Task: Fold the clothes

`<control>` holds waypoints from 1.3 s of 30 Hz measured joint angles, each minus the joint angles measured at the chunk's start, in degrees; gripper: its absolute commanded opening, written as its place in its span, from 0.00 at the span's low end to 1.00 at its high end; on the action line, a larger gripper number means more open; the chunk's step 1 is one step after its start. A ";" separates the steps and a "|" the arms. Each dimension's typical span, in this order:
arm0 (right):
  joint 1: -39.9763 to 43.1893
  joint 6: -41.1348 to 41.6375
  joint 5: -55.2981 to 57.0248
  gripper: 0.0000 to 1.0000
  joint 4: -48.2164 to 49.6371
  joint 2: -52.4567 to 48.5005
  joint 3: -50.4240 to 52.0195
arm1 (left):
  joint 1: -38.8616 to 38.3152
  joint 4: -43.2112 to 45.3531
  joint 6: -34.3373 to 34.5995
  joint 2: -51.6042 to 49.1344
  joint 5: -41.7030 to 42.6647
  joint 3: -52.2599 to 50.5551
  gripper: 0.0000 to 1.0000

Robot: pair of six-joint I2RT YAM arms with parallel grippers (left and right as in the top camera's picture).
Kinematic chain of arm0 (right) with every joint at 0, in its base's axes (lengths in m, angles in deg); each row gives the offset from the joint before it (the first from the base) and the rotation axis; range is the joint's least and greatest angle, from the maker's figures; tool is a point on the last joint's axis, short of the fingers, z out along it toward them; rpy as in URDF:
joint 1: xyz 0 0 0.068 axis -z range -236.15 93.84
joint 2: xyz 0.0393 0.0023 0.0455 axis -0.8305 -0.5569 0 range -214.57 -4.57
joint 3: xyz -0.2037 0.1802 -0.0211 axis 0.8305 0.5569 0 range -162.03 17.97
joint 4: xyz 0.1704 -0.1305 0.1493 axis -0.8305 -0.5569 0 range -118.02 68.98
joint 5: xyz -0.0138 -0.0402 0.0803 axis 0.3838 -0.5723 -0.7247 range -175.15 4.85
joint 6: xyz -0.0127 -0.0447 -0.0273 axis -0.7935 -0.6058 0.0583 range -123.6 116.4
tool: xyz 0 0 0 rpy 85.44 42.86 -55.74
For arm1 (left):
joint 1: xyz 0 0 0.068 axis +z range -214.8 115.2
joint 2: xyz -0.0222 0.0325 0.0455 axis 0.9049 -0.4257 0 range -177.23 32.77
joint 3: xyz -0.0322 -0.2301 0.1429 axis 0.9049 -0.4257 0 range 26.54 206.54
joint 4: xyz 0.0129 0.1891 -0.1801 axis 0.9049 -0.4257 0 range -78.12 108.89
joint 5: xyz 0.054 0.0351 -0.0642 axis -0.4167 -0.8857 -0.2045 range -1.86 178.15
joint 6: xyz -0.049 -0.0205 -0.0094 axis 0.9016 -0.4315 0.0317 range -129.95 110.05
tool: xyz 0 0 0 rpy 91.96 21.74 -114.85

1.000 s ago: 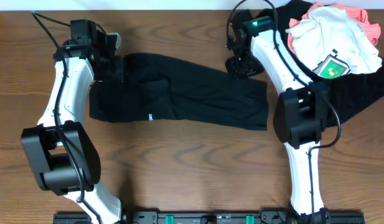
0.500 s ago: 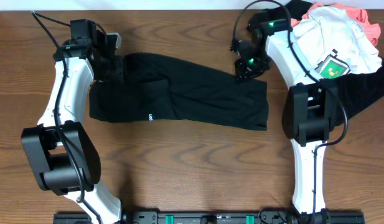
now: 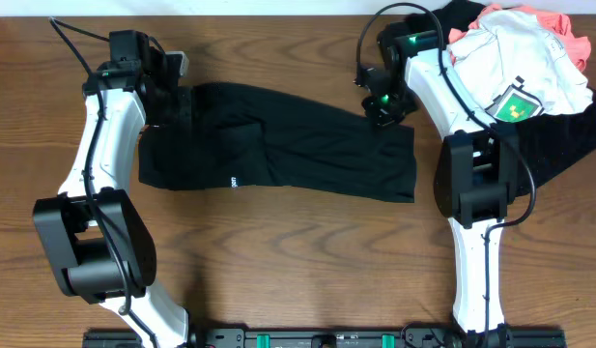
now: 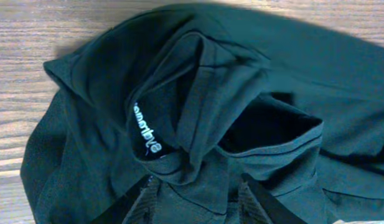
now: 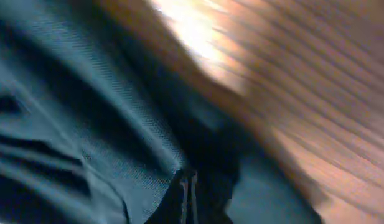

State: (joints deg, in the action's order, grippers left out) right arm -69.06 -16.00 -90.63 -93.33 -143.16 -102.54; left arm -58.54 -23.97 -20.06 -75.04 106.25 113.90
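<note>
- Wooden table (image 3: 298, 271): holds the whole job. One garment is spread mid-table, the rest are heaped at the far right corner.
- Black shirt (image 3: 307, 155): lies flat and long across the centre, between the two arms. It is partly doubled over, with wrinkles near its left end. Its outline matches a second ago, so nothing is lifted yet.
- Heap of waiting clothes: a white garment (image 3: 515, 58) with green print sits on top, a coral-pink one (image 3: 571, 23) is behind it, and another black garment (image 3: 563, 145) is underneath. The heap sits just beside the right arm (image 3: 471, 184), and a wide swing that way could drag it.
- Right gripper (image 3: 386, 108): the one change. A second ago it stood open beside the shirt's far right corner. It has since shifted onto that corner and closed tight.
- The blurred right wrist view shows the tips meeting (image 5: 188, 186) against dark cloth. Whether cloth is truly pinched I cannot tell.
- Left gripper (image 3: 172, 97): unmoved at the shirt's far left corner. The left wrist view shows it half-closed (image 4: 198, 200) above a bunched fold near the neck.
- Judgement: only the far right corner now looks claimed, so a fold toward the near edge does not seem ready.
- Risk: a slipped right pinch would make the fold lopsided.
- White lettering (image 4: 145, 127): inside the bunched neck.
</note>
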 measured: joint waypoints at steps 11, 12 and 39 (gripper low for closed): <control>-1.99 3.78 16.02 0.01 0.90 8.07 -0.02 | 0.00 -0.39 0.00 0.00 0.00 0.00 0.43; -2.36 3.91 16.50 0.01 1.05 8.61 -0.07 | 0.00 -0.39 0.07 0.00 0.00 0.00 0.43; -13.99 1.01 17.70 0.02 -9.14 9.16 -0.07 | 0.11 0.92 0.92 0.00 1.44 0.00 0.43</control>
State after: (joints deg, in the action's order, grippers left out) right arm -83.05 -15.00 -72.92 -102.47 -134.00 -102.61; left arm -58.43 -23.05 -19.14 -75.04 107.70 113.90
